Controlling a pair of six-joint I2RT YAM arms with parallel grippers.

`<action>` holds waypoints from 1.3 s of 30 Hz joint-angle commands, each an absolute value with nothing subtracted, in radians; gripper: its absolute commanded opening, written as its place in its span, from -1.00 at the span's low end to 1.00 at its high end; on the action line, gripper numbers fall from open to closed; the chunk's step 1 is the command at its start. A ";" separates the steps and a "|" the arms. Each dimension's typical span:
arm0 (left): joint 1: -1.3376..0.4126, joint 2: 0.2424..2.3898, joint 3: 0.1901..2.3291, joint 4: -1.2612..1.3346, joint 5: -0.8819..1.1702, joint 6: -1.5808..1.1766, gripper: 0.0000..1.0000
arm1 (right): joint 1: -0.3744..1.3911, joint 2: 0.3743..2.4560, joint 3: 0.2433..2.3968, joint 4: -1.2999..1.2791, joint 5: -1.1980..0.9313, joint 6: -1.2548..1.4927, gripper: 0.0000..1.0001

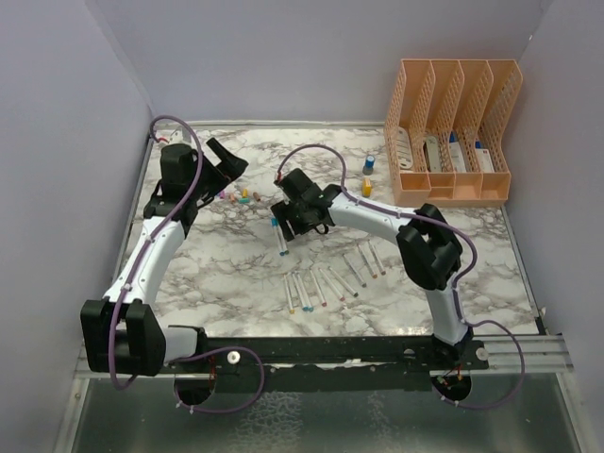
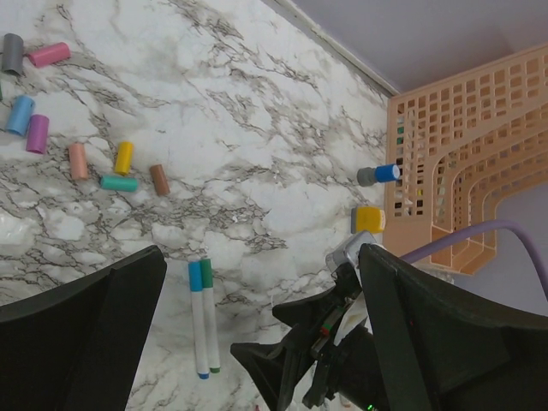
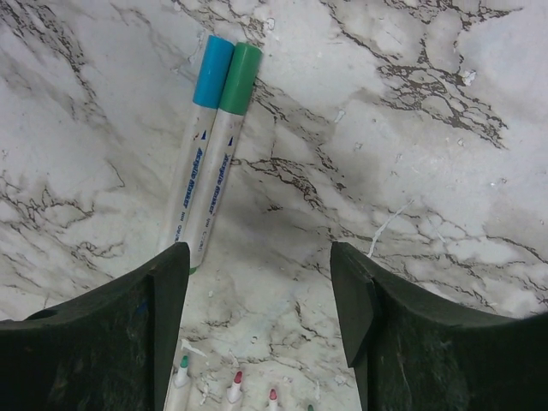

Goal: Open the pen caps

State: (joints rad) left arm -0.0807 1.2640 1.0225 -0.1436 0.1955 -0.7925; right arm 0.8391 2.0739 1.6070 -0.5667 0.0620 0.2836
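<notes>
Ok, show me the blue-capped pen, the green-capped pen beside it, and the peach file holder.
blue-capped pen (image 3: pixel 194 145), right wrist view, middle of its white barrel.
green-capped pen (image 3: pixel 220 154), right wrist view, middle of its white barrel.
peach file holder (image 1: pixel 453 187), top view, its low front wall.

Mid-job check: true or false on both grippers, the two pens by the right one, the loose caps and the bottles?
The two pens by the right gripper are both capped. True.
The right gripper is shut on a pen. False: it is open, holding nothing.
Several loose caps lie on the marble table. True.
Both bottles sit inside the organizer. False: the blue bottle and orange bottle are on the table outside the file organizer.
The left arm holds a cap. False: the left gripper is open and empty.
</notes>
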 commanded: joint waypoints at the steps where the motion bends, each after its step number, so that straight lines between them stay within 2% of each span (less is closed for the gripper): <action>1: -0.062 1.223 0.996 -0.135 0.230 -0.799 0.98 | 0.856 2.116 1.650 -0.555 0.085 0.300 0.29; 22: -0.019 1.189 0.939 -0.127 0.272 -0.804 0.98 | 0.885 2.218 1.711 -0.586 0.143 0.307 0.14; 27: -0.019 1.187 0.936 -0.124 0.275 -0.807 0.98 | 0.887 2.228 1.712 -0.599 0.159 0.322 0.04; 39: -0.017 1.219 0.937 -0.101 0.332 -0.813 0.98 | 0.884 2.230 1.662 -0.594 0.134 0.372 -0.72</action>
